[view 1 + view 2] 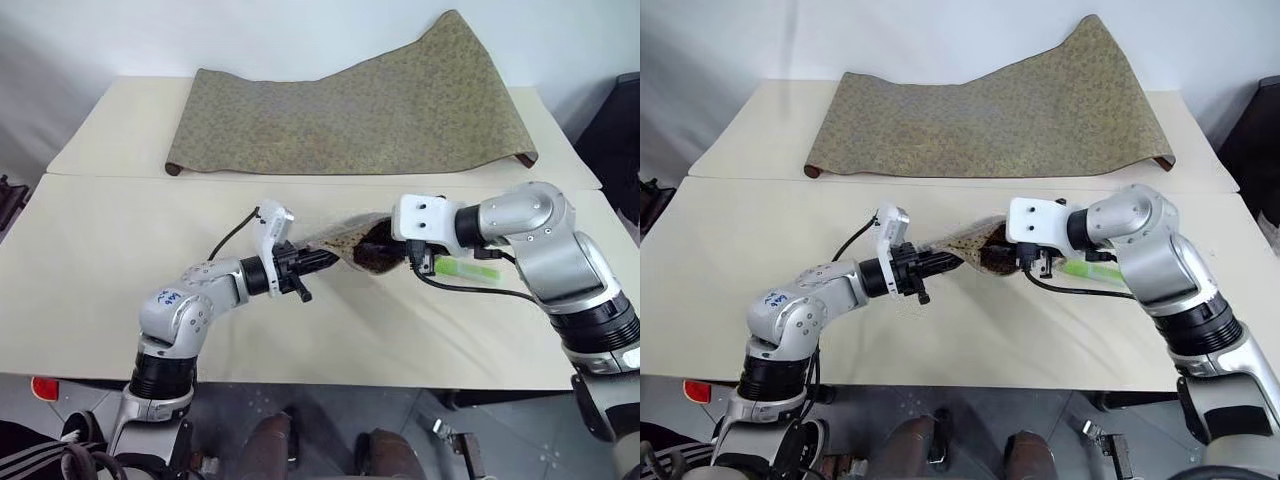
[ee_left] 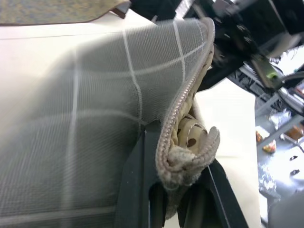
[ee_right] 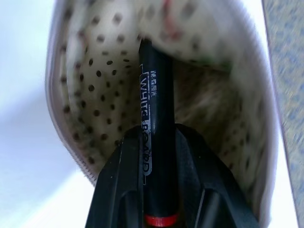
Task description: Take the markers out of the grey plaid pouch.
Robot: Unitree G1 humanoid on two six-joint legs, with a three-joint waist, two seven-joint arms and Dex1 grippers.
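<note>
The left end effector (image 2: 178, 199) pinches the pouch (image 2: 118, 118) edge. The right end effector (image 3: 159, 180) grips a black marker (image 3: 154, 123), still inside the mouth. A green marker (image 1: 470, 268) already lies on the counter (image 1: 100, 280).

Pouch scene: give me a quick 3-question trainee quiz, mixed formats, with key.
1. True or false: the left gripper is shut on the grey plaid pouch.
2. The right gripper holds: A) a green marker B) a black marker C) nothing.
3. Fill in: the pouch's lining is cream with dark ____.

Key: 1 true; 2 B; 3 dots.
</note>
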